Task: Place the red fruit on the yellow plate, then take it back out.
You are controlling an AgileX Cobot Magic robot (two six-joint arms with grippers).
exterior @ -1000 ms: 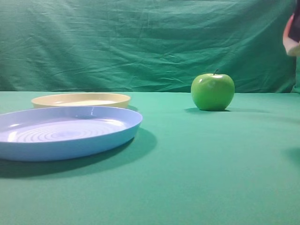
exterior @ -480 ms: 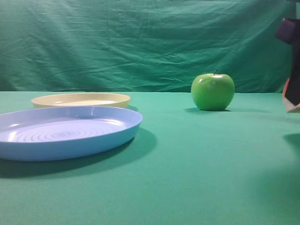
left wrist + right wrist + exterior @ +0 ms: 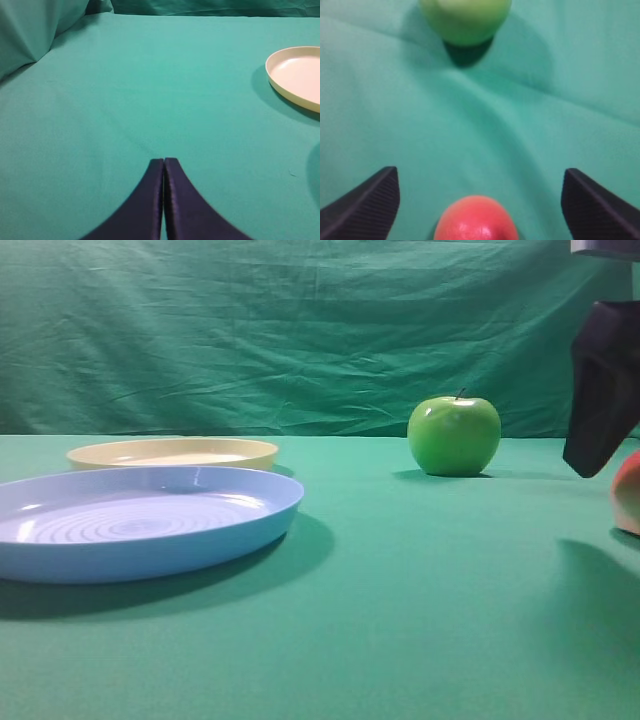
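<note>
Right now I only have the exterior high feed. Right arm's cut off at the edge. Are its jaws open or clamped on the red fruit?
Observer: Open. In the right wrist view the right gripper has its jaws spread wide, with the red fruit on the cloth between them, touching neither.
Operator: Left arm? I can't see it at all.
Observer: The left wrist view shows the left gripper with jaws pressed shut, nothing between them, above bare cloth.
Operator: Anything on the yellow plate? My angle is too flat.
Observer: The part of the yellow plate visible in the left wrist view is bare; its right side is cut off.
</note>
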